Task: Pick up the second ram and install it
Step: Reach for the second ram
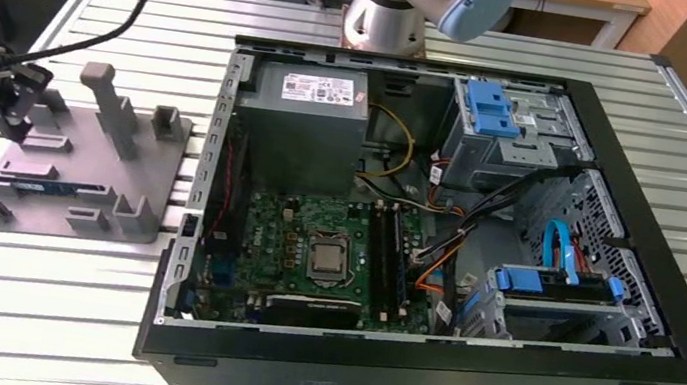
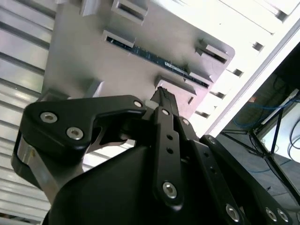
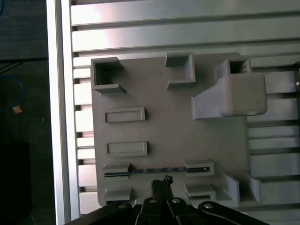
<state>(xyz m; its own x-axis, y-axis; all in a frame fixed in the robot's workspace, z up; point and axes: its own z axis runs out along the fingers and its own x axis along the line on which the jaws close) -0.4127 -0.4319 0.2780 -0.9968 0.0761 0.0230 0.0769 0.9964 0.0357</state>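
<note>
The second ram is a thin dark stick standing on edge between two low blocks of the gray holder plate. In the exterior view the ram lies at the plate's near left part. My gripper hangs above the plate's left side, a short way up from the stick. In the first wrist view the gripper has its black fingertips pressed together beside the stick's middle. The second wrist view shows the gripper shut and empty, pointing toward the ram.
An open computer case lies on the slatted metal table to the exterior view's right of the holder. Its green motherboard carries long black slots. A tall gray post rises from the holder.
</note>
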